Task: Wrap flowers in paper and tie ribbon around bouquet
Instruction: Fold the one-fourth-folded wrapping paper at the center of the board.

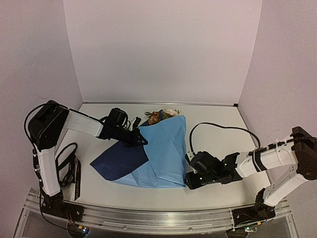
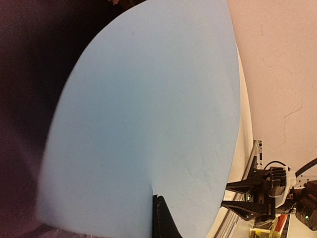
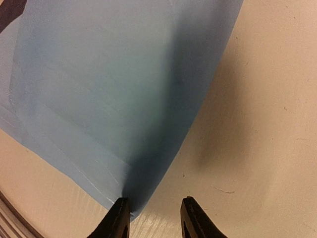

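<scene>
The ribbon (image 1: pixel 75 174) lies loose on the surface by the left arm's base, not yet used. The left fingers (image 1: pixel 137 138) are pinched together on the folded edge of the paper (image 1: pixel 166 148); a hard pull could tear it or uncover the flowers (image 1: pixel 163 115) peeking from its far end. The right fingers (image 3: pixel 154 201) stand apart and empty, with the paper's near corner touching one, so closing there could miss it.

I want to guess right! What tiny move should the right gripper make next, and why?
Probably nudge toward the paper and close on its near corner: the right gripper is open with that corner beside one finger, while the left gripper pinches the flap.
</scene>
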Motion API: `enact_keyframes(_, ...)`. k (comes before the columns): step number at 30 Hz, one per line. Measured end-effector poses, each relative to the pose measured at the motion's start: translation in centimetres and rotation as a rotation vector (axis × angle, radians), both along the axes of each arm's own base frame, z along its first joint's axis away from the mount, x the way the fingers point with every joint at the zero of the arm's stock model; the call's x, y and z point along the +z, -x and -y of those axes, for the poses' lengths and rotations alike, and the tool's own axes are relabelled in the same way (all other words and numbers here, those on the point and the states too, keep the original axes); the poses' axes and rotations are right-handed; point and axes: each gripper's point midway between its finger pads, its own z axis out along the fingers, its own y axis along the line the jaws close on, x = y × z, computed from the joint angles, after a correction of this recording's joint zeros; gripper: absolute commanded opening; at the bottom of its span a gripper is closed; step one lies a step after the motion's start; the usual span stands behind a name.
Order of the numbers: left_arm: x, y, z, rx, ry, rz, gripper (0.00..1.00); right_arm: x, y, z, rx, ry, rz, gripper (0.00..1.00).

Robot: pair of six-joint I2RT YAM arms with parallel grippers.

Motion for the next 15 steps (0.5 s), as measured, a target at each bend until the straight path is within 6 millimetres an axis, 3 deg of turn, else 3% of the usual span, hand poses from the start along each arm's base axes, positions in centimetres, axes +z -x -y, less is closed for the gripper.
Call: enact_keyframes(15, -0.9, -0.3, -0.9, 0.038, -0.062, 0.003, 0.00, -1.5, 0.8, -0.6, 0.004, 0.010, -0.035, 0.35)
